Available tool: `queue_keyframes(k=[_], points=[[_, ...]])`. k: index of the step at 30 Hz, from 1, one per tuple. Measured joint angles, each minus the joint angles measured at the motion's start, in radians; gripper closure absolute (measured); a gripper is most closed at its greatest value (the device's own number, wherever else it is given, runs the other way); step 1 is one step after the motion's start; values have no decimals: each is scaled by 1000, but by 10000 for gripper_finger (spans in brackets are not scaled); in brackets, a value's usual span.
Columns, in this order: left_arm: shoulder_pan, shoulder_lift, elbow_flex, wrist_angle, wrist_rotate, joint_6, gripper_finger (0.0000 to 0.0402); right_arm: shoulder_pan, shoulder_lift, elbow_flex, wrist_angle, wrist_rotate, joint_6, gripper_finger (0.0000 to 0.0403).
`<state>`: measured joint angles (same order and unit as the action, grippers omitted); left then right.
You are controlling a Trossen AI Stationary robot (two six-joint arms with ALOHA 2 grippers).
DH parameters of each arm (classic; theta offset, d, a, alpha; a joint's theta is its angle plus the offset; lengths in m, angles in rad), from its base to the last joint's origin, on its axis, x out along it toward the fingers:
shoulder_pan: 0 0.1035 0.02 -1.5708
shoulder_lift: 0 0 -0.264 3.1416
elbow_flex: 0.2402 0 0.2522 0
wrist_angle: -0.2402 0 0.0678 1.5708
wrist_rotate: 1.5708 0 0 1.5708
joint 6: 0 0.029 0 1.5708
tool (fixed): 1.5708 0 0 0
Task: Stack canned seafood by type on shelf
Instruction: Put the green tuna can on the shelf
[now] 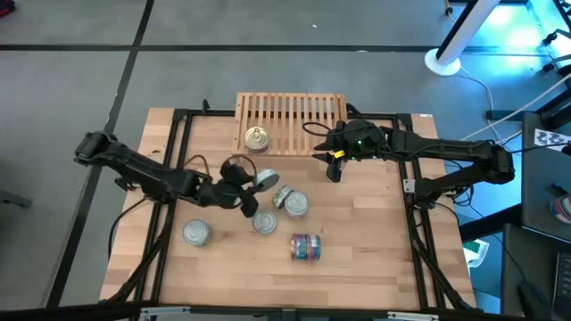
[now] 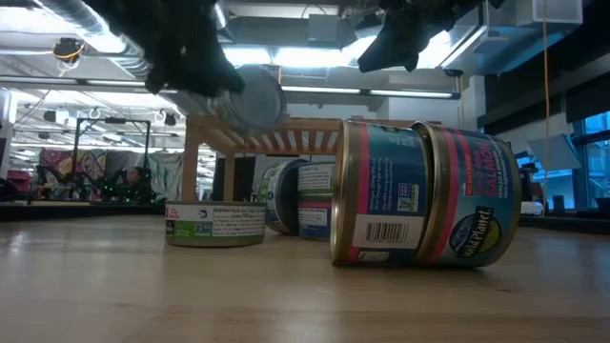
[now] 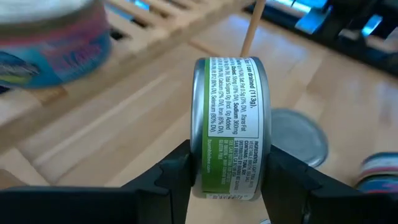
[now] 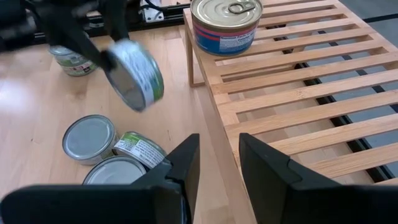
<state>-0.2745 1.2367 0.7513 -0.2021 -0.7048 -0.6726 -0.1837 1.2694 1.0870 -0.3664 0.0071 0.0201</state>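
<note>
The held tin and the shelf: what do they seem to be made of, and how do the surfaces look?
The tin in the left tool: apparently metal, going by the shiny silver rim, wrapped in a green and white printed label, probably paper. The shelf: light wood slats with visible grain and a matte, seemingly unpainted finish. The right tool hangs open beside the shelf.

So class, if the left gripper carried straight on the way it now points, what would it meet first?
Probably the wooden table top. The left gripper, its jaws shut on a green-labelled tin, aims past the shelf edge, where a blue-labelled tin sits off to one side. Depth is uncertain.
</note>
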Motion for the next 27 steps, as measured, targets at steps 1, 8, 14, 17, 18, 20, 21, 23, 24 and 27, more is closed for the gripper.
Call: queue_keyframes(k=[1, 8, 14, 17, 18, 20, 21, 23, 24, 27], points=[[0, -23, 0, 0, 0, 2, 252, 0, 0, 0, 1, 0, 0, 288], [0, -138, 0, 105, 5, 2, 253, 0, 0, 0, 11, 0, -3, 288], [12, -129, 1, 403, 41, -8, 251, 0, 0, 0, 46, 1, -53, 288], [30, -101, 1, 502, 41, -83, 251, 0, 0, 0, 76, 0, -76, 288], [37, -89, 1, 517, 41, -124, 251, 0, 0, 0, 84, 1, -92, 288], [51, -60, 1, 536, 44, -218, 251, 0, 0, 0, 91, 1, -133, 288], [57, -45, 1, 535, 52, -275, 251, 0, -1, 0, 94, 2, -155, 288], [67, -5, 1, 536, 62, -405, 250, 0, -3, 0, 102, 9, -195, 288], [72, 16, 1, 534, 67, -466, 250, 0, -3, 0, 109, 13, -219, 288], [89, 86, 1, 560, 68, -598, 250, 0, -3, 0, 124, 34, -281, 288]])
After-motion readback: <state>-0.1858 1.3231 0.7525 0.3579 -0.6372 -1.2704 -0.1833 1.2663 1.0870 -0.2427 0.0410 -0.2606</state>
